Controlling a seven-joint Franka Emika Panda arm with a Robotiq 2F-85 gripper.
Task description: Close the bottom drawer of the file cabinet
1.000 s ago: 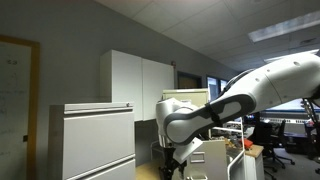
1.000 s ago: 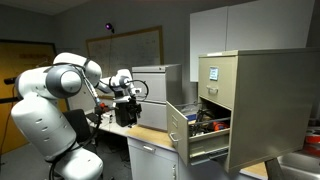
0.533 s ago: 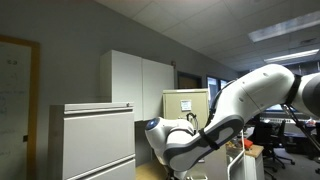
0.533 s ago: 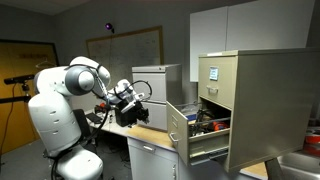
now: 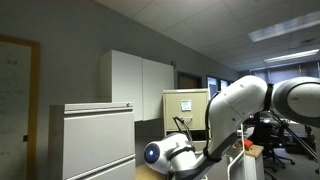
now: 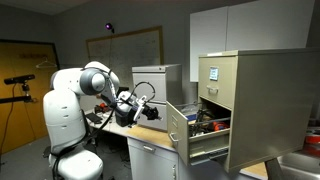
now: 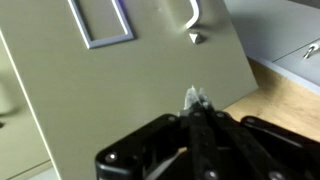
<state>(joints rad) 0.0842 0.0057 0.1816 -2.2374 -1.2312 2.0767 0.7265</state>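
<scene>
**Bottom Drawer Hangs Open, End Effector Clenched Before It**

Shows the file cabinet [image 6: 262,100] at the right of the frame in an exterior view, its bottom drawer [image 6: 180,128] pulled well out toward the centre, with dark contents too dim to name. Crops the cabinet's right side at the frame edge. Places the white arm [image 6: 72,108] at the left, reaching over a wooden tabletop [image 6: 150,132] toward the drawer, and shows its black tool end against a light-grey cabinet near mid-frame. Catches only the upper front of the file cabinet [image 5: 187,103] in an exterior view, the rest hidden behind the arm's bulky links at lower right. Sets a light-grey lateral cabinet [image 5: 95,140] at lower left and a white wall cupboard [image 5: 140,80] above it. Fills most of the wrist view with a tilted beige drawer front [image 7: 150,70], its label holder [image 7: 100,22] and handle [image 7: 190,14] both cut by the upper edge. Finds the end effector [image 7: 194,100] at bottom centre, fingers clenched to a single point on nothing. Cannot tell whether the tip touches the panel.
</scene>
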